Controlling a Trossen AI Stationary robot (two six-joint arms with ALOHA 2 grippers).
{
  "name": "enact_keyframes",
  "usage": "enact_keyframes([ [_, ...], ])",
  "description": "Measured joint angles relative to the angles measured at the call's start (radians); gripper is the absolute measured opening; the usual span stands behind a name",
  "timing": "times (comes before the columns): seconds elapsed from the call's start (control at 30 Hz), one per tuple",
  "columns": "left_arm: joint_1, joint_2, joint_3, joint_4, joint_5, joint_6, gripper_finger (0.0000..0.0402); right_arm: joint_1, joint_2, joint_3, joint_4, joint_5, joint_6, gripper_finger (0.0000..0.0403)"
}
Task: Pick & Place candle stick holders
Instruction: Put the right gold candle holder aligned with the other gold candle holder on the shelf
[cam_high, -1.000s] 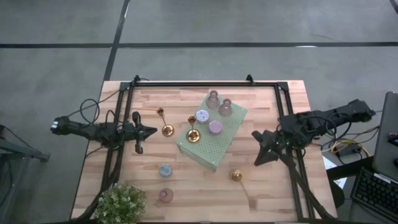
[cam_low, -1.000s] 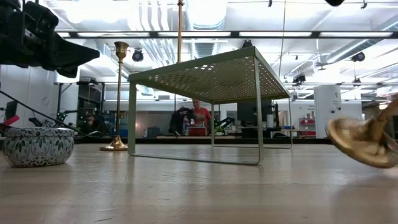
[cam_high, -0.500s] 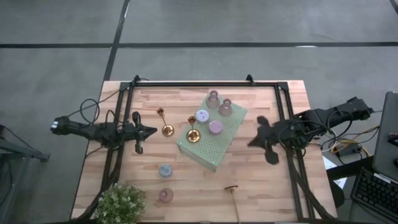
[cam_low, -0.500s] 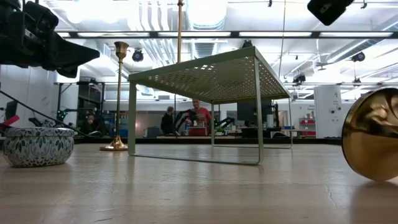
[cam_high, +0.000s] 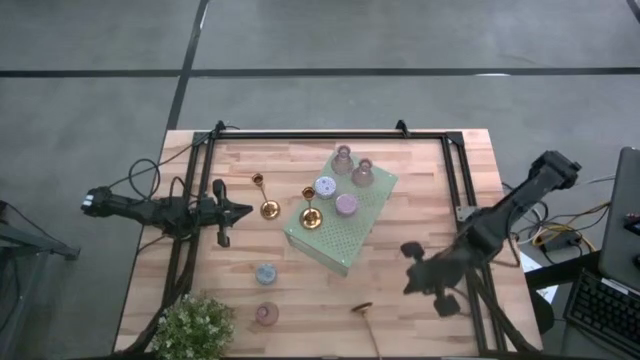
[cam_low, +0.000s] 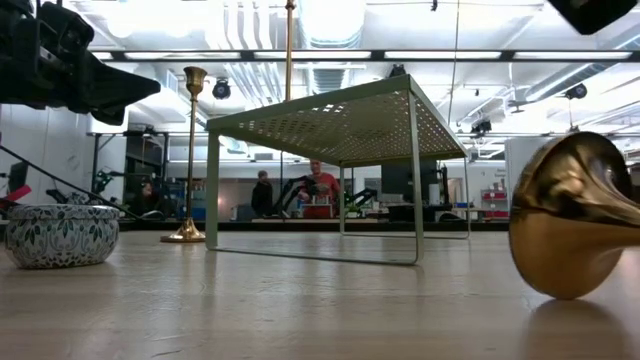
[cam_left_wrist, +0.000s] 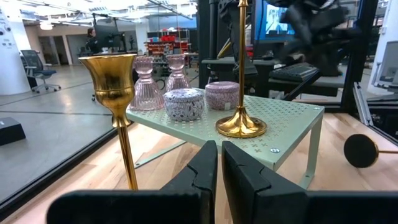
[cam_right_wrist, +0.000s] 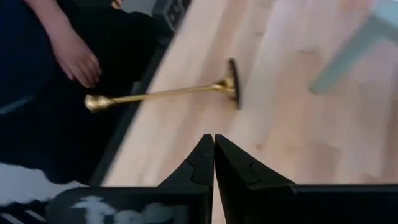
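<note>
A gold candlestick (cam_high: 366, 318) lies toppled on the wooden desk (cam_high: 430, 190) near its front edge, its round base (cam_right_wrist: 234, 83) toward the middle of the desk and its stem reaching out past the edge. In the low view that base (cam_low: 565, 225) looms large at the right, resting on the wood. The right tool (cam_high: 418, 276) hangs above the desk's front right part, close to the fallen candlestick but apart from it; its fingers (cam_right_wrist: 202, 158) are pressed together and hold nothing. In the right wrist view a person's hand (cam_right_wrist: 73, 57) shows beyond the desk edge, near the tip of the fallen stem.

The left tool (cam_high: 238, 210) sits over the left side of the desk, its fingers (cam_left_wrist: 200, 171) nearly pressed together with only a thin slit between them, pinching nothing. Just beside it a second gold candlestick (cam_high: 263, 197) stands upright on the wood. A third gold candlestick (cam_high: 310, 209) stands upright on the pale-green perforated stand (cam_high: 345, 245), which sits at the middle of the desk. On that stand are also two pink glass holders (cam_high: 351, 166), a patterned squat holder (cam_high: 325, 187) and a lilac squat holder (cam_high: 346, 205).

A pale blue holder (cam_high: 266, 273) and a pink holder (cam_high: 267, 314) rest on the wood toward the front left, near a leafy plant (cam_high: 193, 326) at the corner
</note>
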Motion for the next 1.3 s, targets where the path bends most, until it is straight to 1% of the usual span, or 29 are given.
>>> enact_keyframes([
  [0.1, 0.000, 0.000, 0.000, 0.000, 0.000, 0.000, 0.0028, 0.025, 0.074, 0.032, 0.021, -0.019, 0.064, 0.0008],
  [0.17, 0.000, 0.000, 0.000, 0.000, 0.000, 0.000, 0.0028, 0.040, 0.139, 0.051, 0.033, -0.019, 0.071, 0.0008],
  [0.23, 0.000, 0.000, 0.000, 0.000, 0.000, 0.000, 0.0028, 0.048, 0.206, 0.056, 0.097, -0.026, 0.070, 0.0010],
  [0.33, 0.000, 0.000, 0.000, 0.000, 0.000, 0.000, 0.0028, 0.042, 0.305, 0.061, 0.287, -0.138, 0.042, 0.0017],
  [0.4, 0.000, 0.000, 0.000, 0.000, 0.000, 0.000, 0.0028, 0.019, 0.373, 0.061, 0.350, -0.186, 0.040, 0.0020],
  [0.47, 0.000, 0.000, 0.000, 0.000, 0.000, 0.000, 0.0028, -0.004, 0.429, 0.058, 0.368, -0.221, 0.025, 0.0018],
  [0.6, 0.000, 0.000, 0.000, 0.000, 0.000, 0.000, 0.0028, -0.045, 0.525, 0.061, 0.454, -0.166, 0.019, 0.0019],
  [0.77, 0.000, 0.000, 0.000, 0.000, 0.000, 0.000, 0.0028, -0.103, 0.628, 0.059, 0.579, -0.172, -0.004, 0.0018],
  [0.93, 0.000, 0.000, 0.000, 0.000, 0.000, 0.000, 0.0028, -0.126, 0.700, 0.060, 0.792, -0.175, -0.003, 0.0017],
  [1.07, 0.000, 0.000, 0.000, 0.000, 0.000, 0.000, 0.0028, -0.146, 0.750, 0.066, 0.881, -0.213, 0.003, 0.0018],
  [1.13, 0.000, 0.000, 0.000, 0.000, 0.000, 0.000, 0.0028, -0.156, 0.788, 0.073, 0.924, -0.264, 0.010, 0.0018],
  [1.23, 0.000, 0.000, 0.000, 0.000, 0.000, 0.000, 0.0028, -0.181, 0.854, 0.129, 1.004, -0.445, 0.026, 0.0018],
  [1.3, 0.000, 0.000, 0.000, 0.000, 0.000, 0.000, 0.0028, -0.202, 0.901, 0.182, 1.008, -0.548, 0.036, 0.0018],
])
